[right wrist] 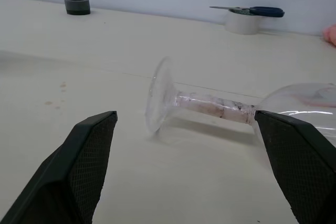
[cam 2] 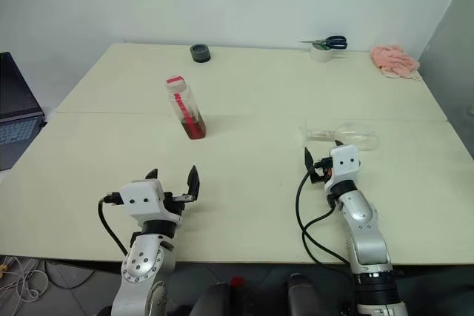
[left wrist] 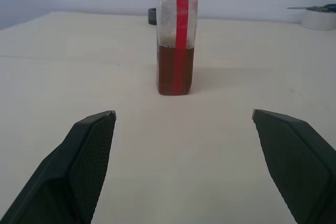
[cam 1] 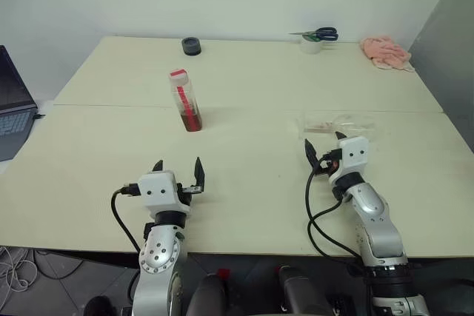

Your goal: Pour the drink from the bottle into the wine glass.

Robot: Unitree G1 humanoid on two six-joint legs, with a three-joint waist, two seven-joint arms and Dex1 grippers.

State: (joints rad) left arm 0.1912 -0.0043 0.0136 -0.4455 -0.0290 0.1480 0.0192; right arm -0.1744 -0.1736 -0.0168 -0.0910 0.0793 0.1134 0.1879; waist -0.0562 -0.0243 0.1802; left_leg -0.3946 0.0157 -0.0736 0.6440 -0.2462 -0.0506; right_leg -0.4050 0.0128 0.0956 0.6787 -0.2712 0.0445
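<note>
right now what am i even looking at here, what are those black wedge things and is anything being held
It is a two-armed robot at a table. Two pictures come from its head, looking down; two come from cameras on its wrists. The black wedges are gripper fingers. The left gripper and right gripper are both open and hold nothing. A bottle with red-brown drink stands upright ahead of the left gripper. A wine glass lies on its side before the right one. Scissors, tape rolls and a pink cloth sit farther back.

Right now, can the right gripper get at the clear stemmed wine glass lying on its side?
Probably yes. The right gripper is open, and the clear stemmed wine glass lies on its side just ahead, stem crosswise between the fingers, nothing between them on the table.
</note>
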